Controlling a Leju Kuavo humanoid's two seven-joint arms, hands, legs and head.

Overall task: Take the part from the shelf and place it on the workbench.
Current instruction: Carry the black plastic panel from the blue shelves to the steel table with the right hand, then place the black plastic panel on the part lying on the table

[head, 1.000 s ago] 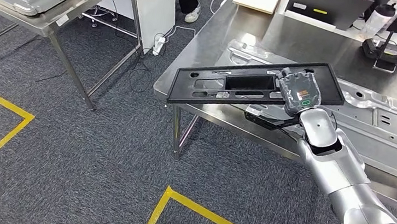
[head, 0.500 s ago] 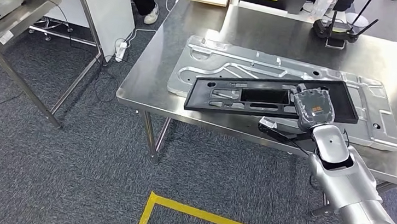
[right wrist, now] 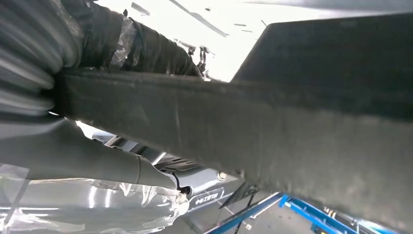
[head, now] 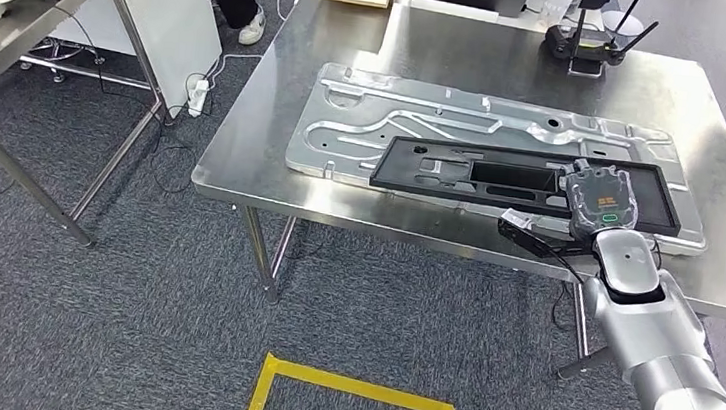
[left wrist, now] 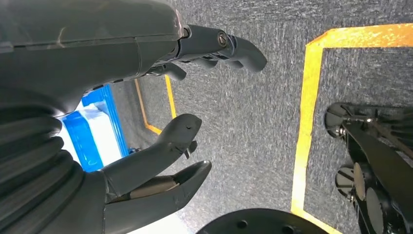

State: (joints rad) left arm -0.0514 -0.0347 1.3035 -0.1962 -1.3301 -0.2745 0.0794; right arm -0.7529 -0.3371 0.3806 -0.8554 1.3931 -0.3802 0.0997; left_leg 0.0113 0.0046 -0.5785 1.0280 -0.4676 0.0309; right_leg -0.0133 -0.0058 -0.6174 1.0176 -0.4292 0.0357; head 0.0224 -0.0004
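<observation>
**One black part held over the workbench**

One long black part (head: pixel 502 178), a flat rectangular frame with cut-outs, sits right of centre in the head view, lying lengthwise above the silver stamped metal panel (head: pixel 417 120) that rests on the steel workbench (head: pixel 264 145). Whether the part touches the panel cannot be told. The right hand (head: pixel 599 196) grips the part near its right end, fingers clamped over the near edge, with the silver arm coming up from the lower right corner of the frame. In the right wrist view the part's (right wrist: pixel 292 122) dark edge crosses the whole picture, just beside the hand's ribbed cover.

The left hand (left wrist: pixel 160 122) shows in the left wrist view with its fingers (left wrist: pixel 229 46) apart and nothing between them, above grey carpet and yellow floor tape (left wrist: pixel 304 126).

In the head view, a black device with antennas (head: pixel 584 40) stands near the workbench's far edge at upper right. A second table (head: pixel 15 21) fills the upper left corner, and a person's shoe (head: pixel 252 26) shows on the carpet between the two tables. More yellow tape (head: pixel 352 385) marks the floor at bottom centre.
</observation>
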